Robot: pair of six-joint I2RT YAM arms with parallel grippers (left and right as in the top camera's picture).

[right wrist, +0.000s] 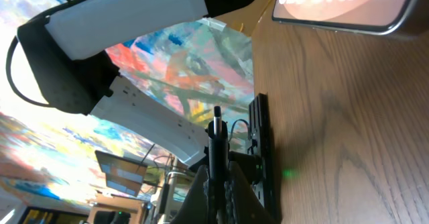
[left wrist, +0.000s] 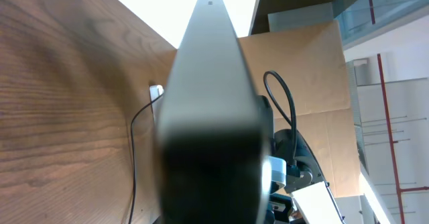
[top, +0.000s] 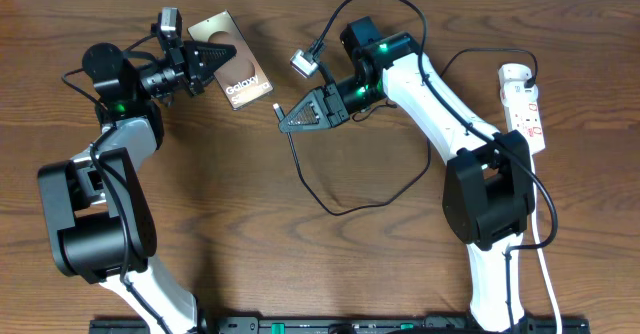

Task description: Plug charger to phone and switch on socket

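Left gripper (top: 222, 53) clenched on phone (top: 243, 79) edge; right gripper (top: 283, 122) pinching charger (right wrist: 216, 125) tip. Risk: tip arrives off-line with port, jams, twists phone in grip

The phone (top: 243, 79), a dark slab with a brownish patch and white "Galaxy" lettering, is sitting slanted at 11 o'clock, with the left end effector (top: 226, 51) clamping its edge. The charger (top: 330, 209) is looping through the centre. The right end effector (top: 285, 121) is pinching its tip, which is pointing at 10 o'clock, near the phone but apart. The white socket (top: 527, 109) is lying lengthwise at 3 o'clock.
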